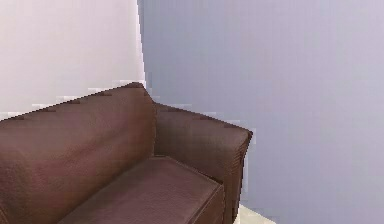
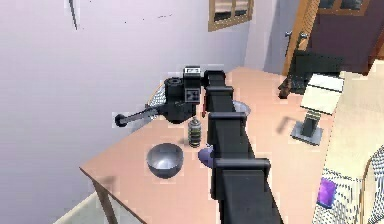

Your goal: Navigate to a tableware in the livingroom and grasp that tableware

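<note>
Forward view looks ahead and slightly down, close on a sofa (image 1: 110, 160); arm side view looks down from the body, along the arm (image 2: 232, 140), over a near table (image 2: 128, 160).

Ahead we see a brown sofa (image 1: 110, 150) in a pale-walled corner. To the side, a white-shaded lamp (image 2: 322, 95) stands on a pinkish tabletop (image 2: 120, 160).
</note>
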